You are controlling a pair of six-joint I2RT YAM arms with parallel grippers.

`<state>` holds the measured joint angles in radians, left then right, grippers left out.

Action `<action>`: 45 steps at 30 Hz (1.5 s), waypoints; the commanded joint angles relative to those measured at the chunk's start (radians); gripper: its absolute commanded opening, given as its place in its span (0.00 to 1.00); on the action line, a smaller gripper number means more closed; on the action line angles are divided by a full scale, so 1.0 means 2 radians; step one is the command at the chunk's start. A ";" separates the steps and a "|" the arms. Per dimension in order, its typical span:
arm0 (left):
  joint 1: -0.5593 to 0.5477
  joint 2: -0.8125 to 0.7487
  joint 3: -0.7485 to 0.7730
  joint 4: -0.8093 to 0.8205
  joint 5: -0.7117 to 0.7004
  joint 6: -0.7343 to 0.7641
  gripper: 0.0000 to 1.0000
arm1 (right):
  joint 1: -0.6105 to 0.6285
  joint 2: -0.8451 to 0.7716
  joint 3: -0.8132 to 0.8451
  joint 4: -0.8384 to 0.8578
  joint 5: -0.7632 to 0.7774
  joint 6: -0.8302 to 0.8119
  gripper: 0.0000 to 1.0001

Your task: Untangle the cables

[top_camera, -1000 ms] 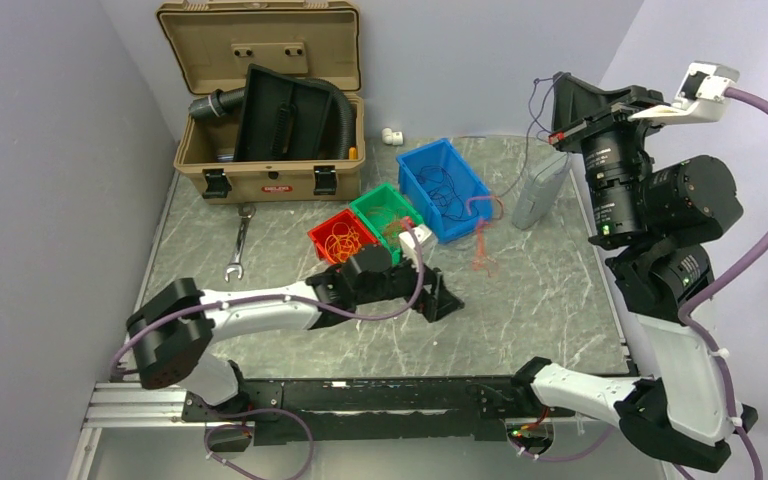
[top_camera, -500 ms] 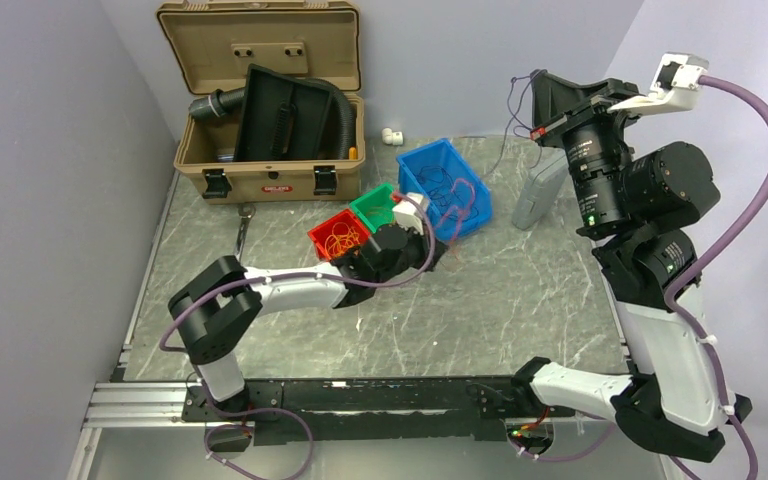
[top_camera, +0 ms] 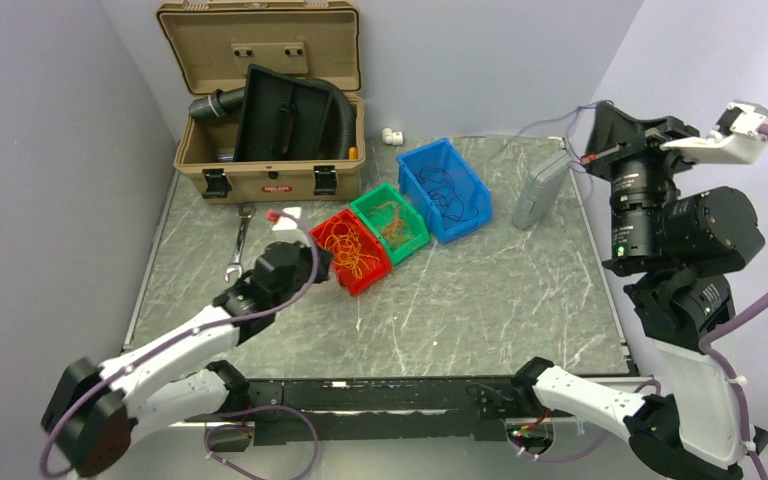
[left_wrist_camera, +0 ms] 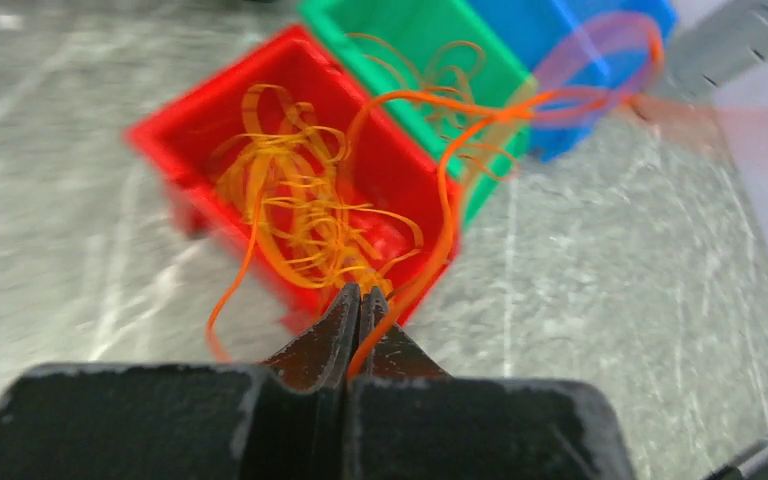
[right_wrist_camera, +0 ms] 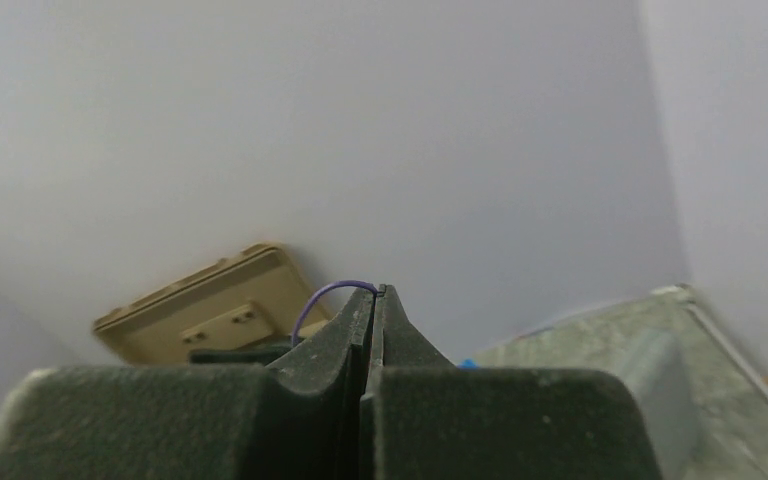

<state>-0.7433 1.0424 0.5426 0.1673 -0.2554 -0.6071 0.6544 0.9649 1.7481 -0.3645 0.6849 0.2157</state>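
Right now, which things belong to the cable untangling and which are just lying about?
Job: orange wire pinched in the left gripper; purple wire in the right gripper; red bin, green bin, blue bin holding wires.
Lying about: wrench, tan case with black hose, grey box, white fitting.

three bins [top_camera: 412, 248] mid-table, cables [left_wrist_camera: 300, 200] in them | case [top_camera: 260, 160] at their 10 o'clock | wrench [top_camera: 240, 240] at 9 | my left gripper [left_wrist_camera: 360, 297] at 8
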 commanded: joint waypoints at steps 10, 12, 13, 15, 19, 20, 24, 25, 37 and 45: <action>0.154 -0.145 0.063 -0.312 -0.006 0.058 0.00 | 0.000 -0.007 -0.057 -0.080 0.102 -0.026 0.00; 0.157 -0.139 0.083 -0.330 -0.021 0.061 0.00 | 0.000 0.012 -0.055 -0.090 0.103 -0.026 0.00; 0.159 -0.136 0.094 -0.342 -0.029 0.061 0.00 | 0.000 0.020 -0.056 -0.092 0.107 -0.029 0.00; 0.163 -0.131 0.120 -0.373 -0.045 0.056 0.00 | -0.001 0.041 -0.054 -0.098 0.118 -0.035 0.00; 0.165 -0.153 0.142 -0.383 -0.037 0.073 0.00 | -0.011 0.066 -0.054 -0.120 0.106 -0.030 0.00; 0.165 -0.163 0.141 -0.373 -0.019 0.081 0.00 | -0.015 0.070 -0.058 -0.122 0.091 -0.027 0.00; 0.165 -0.197 0.136 -0.344 0.039 0.109 0.00 | -0.041 0.091 -0.060 -0.122 0.039 -0.012 0.00; 0.165 -0.202 0.139 -0.342 0.049 0.115 0.00 | -0.046 0.097 -0.057 -0.118 0.030 -0.011 0.00; 0.165 -0.217 0.246 -0.353 0.222 0.176 0.00 | -0.087 0.210 0.056 -0.071 -0.043 -0.016 0.00; 0.165 -0.213 0.288 -0.375 0.250 0.181 0.00 | -0.104 0.296 0.137 -0.063 -0.046 -0.031 0.00</action>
<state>-0.4171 0.6083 1.0740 -0.5571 0.1822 -0.2676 0.4698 1.5135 1.9423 -0.5339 0.6090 0.1761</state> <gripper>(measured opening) 0.014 0.008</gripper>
